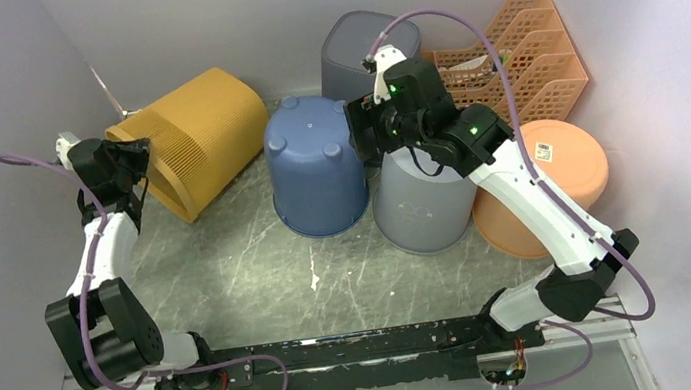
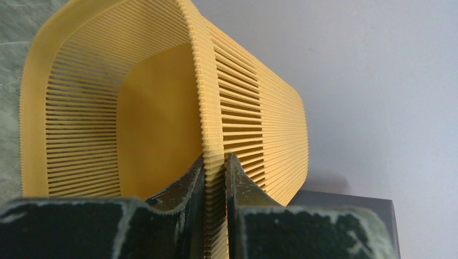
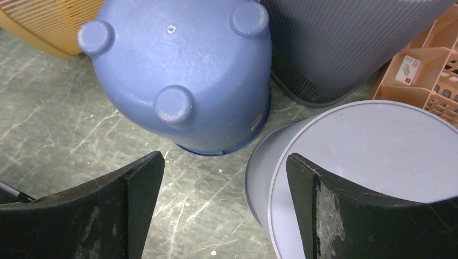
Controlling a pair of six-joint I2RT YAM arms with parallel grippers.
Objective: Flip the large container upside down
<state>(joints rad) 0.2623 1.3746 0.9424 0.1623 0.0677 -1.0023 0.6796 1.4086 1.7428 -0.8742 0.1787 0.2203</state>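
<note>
The large yellow slatted container [image 1: 207,132] lies tipped on its side at the back left, its open mouth facing the left arm. My left gripper [image 1: 132,165] is shut on its rim. In the left wrist view the two fingers pinch the ribbed rim [image 2: 215,135] between them, gripper [image 2: 215,164], and the container's inside [image 2: 151,118] shows beyond. My right gripper [image 1: 365,130] is open and empty, hovering between the blue bucket and the grey bucket; in its wrist view [image 3: 224,178] bare table shows between the jaws.
A blue bucket [image 1: 314,164] [image 3: 183,70] stands upside down in the middle. A light grey bucket [image 1: 423,203] [image 3: 372,162] stands upside down to its right. A dark grey slatted bin [image 1: 357,44], an orange rack [image 1: 529,50] and an orange basin [image 1: 566,176] fill the back right.
</note>
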